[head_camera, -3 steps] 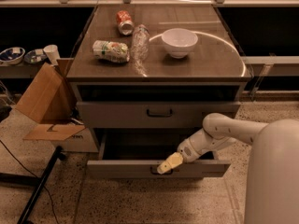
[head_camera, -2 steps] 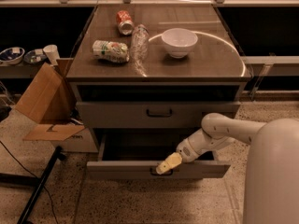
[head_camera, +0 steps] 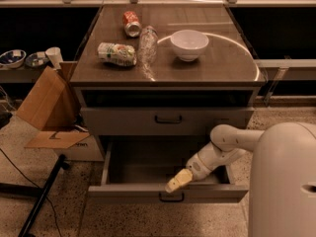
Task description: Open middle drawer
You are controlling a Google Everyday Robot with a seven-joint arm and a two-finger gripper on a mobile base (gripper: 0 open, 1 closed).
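The middle drawer (head_camera: 128,190) is a wide grey drawer with a low front and a small black bracket handle (head_camera: 171,197). It stands pulled out toward me, showing a plain grey box inside. My gripper (head_camera: 177,180), with yellowish tips, reaches in from the right on a white arm (head_camera: 222,149). It sits at the inner side of the drawer's front panel, just above the handle. The drawer above (head_camera: 168,118) is shut.
On the cabinet top (head_camera: 222,68) lie a white bowl (head_camera: 189,43), a clear bottle (head_camera: 146,46), a red can (head_camera: 131,22) and a crushed pack (head_camera: 117,54). A cardboard box (head_camera: 47,107) and a black stand leg (head_camera: 42,196) are at the left. My white body (head_camera: 286,181) fills the lower right.
The middle drawer has slid a little further out toward me, and my gripper has moved with its front panel.
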